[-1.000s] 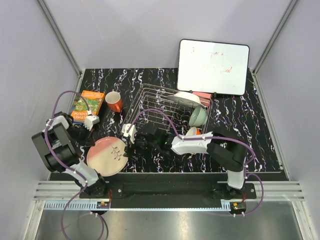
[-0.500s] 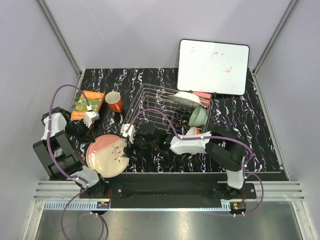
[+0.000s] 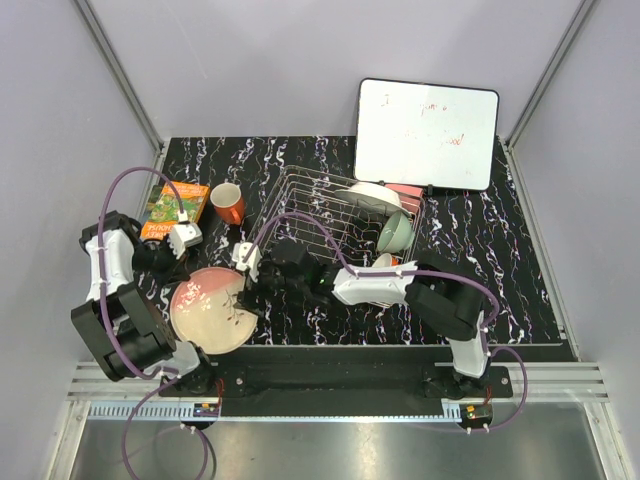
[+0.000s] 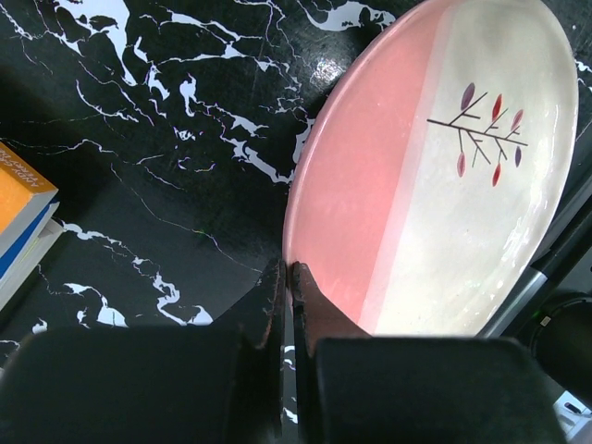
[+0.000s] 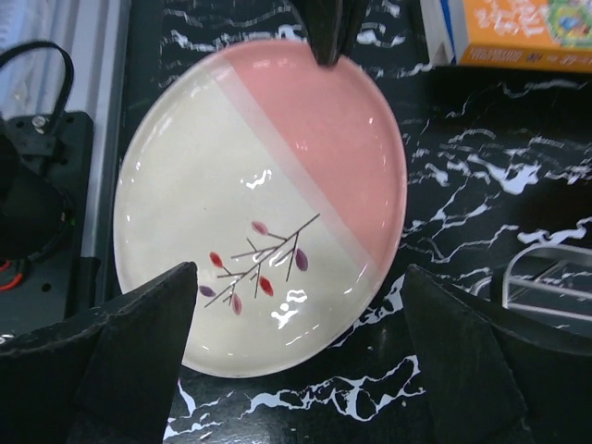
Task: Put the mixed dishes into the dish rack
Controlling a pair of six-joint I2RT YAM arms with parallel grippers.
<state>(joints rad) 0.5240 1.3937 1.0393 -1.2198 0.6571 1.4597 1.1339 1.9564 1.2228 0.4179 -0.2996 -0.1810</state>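
The left gripper (image 4: 289,277) is pinching only the pink rim of the plate (image 3: 208,310), to the near left of the dish rack (image 3: 283,196), while the right gripper (image 5: 296,310) is hovering wide open at its opposite edge, so the glossy plate is risking slipping free.

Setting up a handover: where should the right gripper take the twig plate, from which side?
The cream rim by the twig motif, opposite the left gripper's pinch on the pink edge. The plate is held tilted, so the open right gripper can likely straddle that free edge from the rack side.
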